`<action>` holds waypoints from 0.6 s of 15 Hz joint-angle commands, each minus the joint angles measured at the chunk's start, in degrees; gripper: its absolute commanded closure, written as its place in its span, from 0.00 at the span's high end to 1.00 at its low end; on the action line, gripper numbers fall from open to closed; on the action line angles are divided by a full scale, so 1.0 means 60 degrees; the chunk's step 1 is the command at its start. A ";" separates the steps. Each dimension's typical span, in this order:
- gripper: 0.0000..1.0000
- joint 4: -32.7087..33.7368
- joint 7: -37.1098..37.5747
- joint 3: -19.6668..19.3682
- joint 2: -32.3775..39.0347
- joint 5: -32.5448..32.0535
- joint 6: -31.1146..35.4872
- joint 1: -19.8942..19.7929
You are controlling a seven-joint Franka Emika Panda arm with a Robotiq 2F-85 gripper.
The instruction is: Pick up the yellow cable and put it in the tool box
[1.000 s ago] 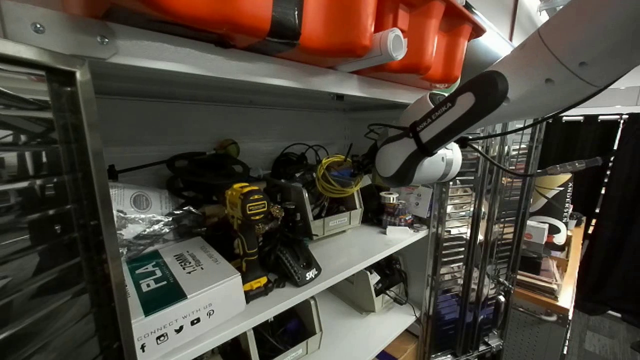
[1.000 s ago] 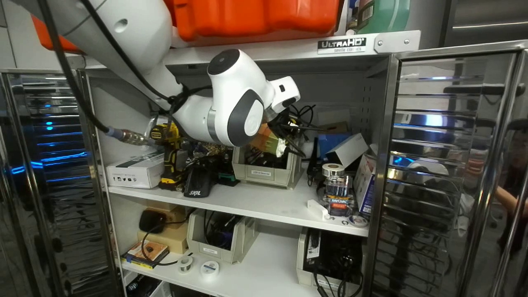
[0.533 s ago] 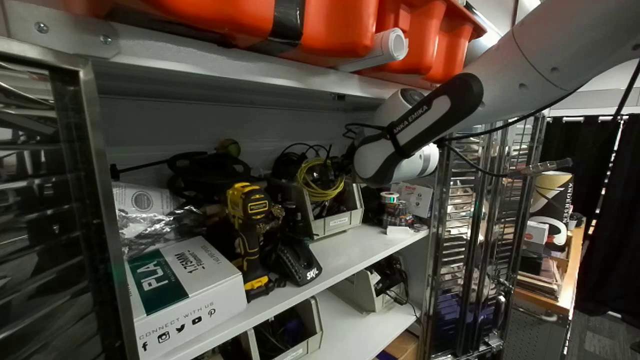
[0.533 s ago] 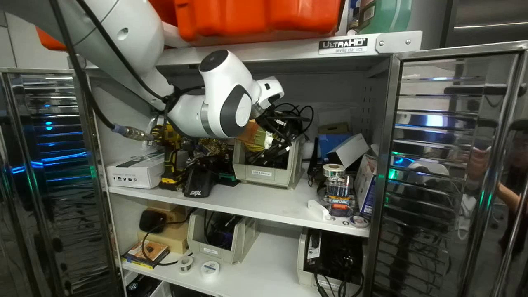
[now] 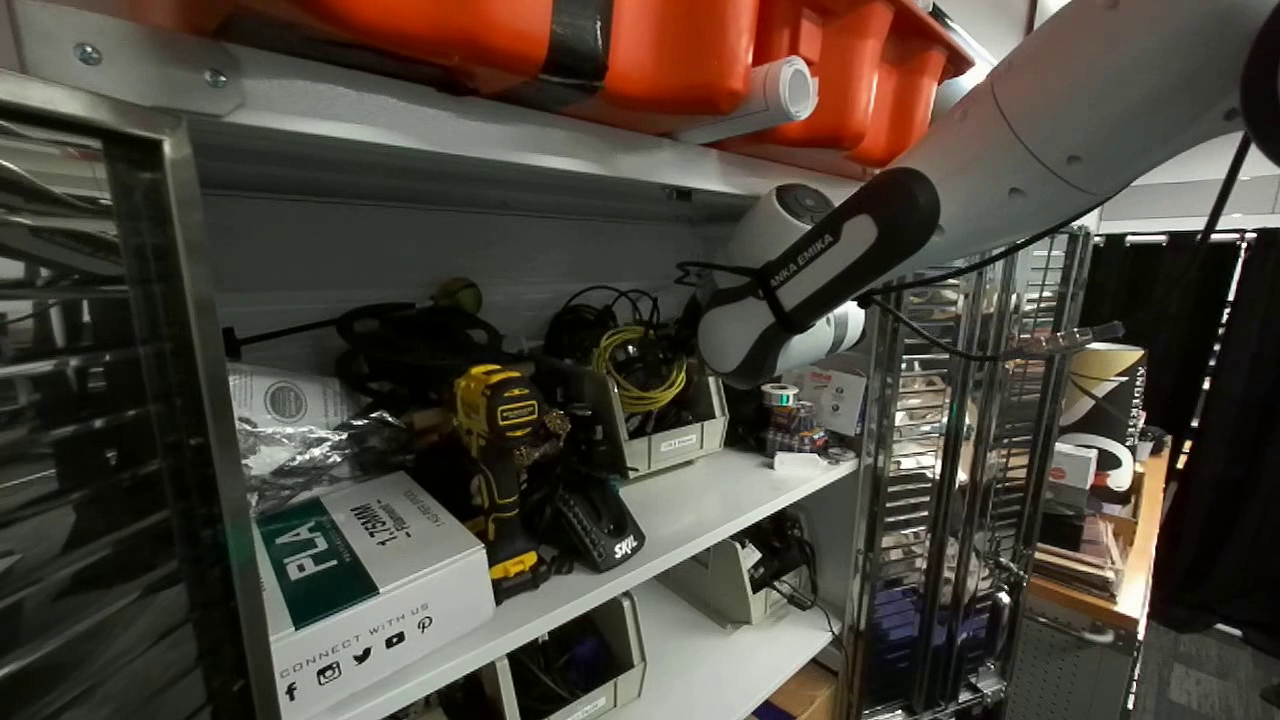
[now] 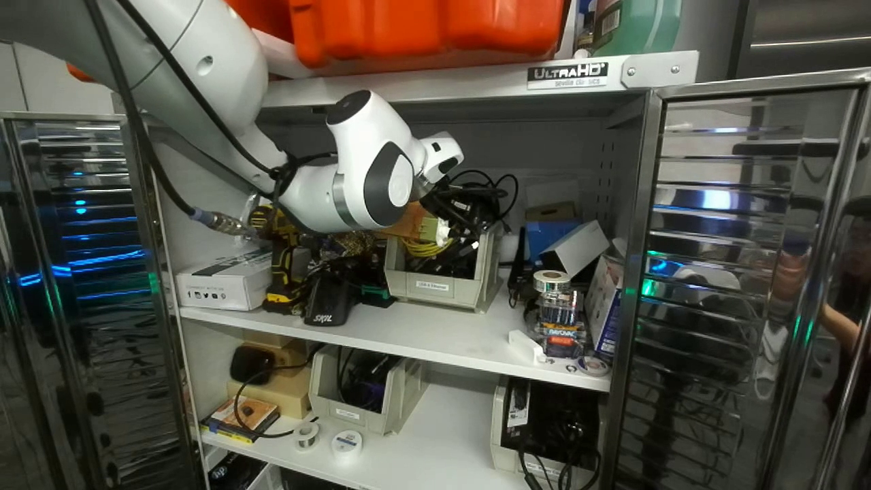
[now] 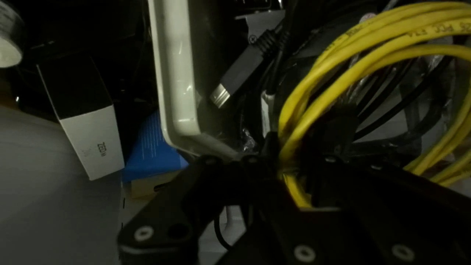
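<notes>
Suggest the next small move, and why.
I'd probably lower the gripper slightly before releasing, if the bin is the goal: in the wrist view the yellow cable appears gripped and lies over the bin's interior; in an exterior view its upper loops stand above the bin's front wall.

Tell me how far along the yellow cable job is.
Done: the pickup looks complete; in the wrist view the gripper appears closed on the yellow cable. In hand: placing it; both exterior views show it at the opening of the labelled bin, presumably the tool box. How deep it sits, I can't tell. Left: letting go and backing out, as the grip looks closed.
</notes>
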 commanded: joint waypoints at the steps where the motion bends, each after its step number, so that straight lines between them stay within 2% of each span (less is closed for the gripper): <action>1: 0.44 0.0553 0.0289 -0.0639 0.0345 -0.0295 -0.0655 0.0536; 8: 0.96 -0.0398 0.0615 -0.1948 -0.0229 -0.0936 -0.0656 0.1603; 9: 0.99 -0.0651 0.0625 -0.2096 -0.0394 -0.1007 -0.0544 0.1758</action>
